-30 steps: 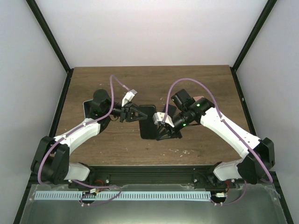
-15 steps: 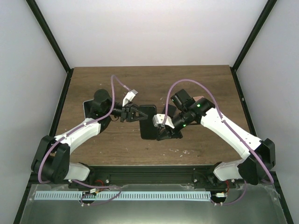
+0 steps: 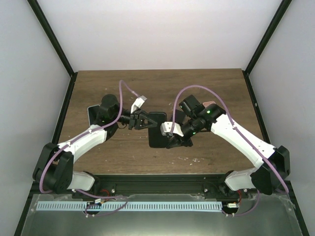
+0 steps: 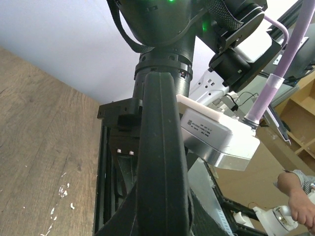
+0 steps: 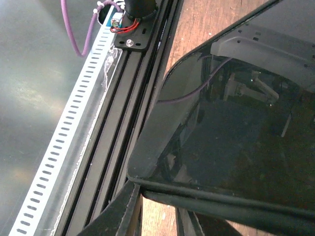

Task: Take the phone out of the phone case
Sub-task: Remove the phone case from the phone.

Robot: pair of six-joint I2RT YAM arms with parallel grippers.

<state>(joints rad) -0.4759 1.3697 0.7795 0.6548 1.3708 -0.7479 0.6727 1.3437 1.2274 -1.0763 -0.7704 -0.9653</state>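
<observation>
A black phone in a black case (image 3: pixel 158 132) is held above the wooden table between both grippers. My left gripper (image 3: pixel 146 120) is shut on its far upper edge. In the left wrist view the phone (image 4: pixel 161 147) runs edge-on between the two fingers of that gripper (image 4: pixel 160 219). My right gripper (image 3: pixel 173 140) grips the near right corner. In the right wrist view the glass screen (image 5: pixel 236 132) fills the right side of the frame, and its corner sits slightly proud of the case rim (image 5: pixel 221 202). My right gripper (image 5: pixel 160 214) is shut across that rim.
The brown wooden table (image 3: pixel 98 93) has black frame posts at its sides and white walls beyond. A black rail (image 3: pixel 157 183) and a slotted white cable strip (image 3: pixel 147 206) run along the near edge. White specks mark the wood (image 3: pixel 189 159).
My left gripper and the phone's top edge have shifted a little to the right. My right gripper is still at the phone's near corner.
</observation>
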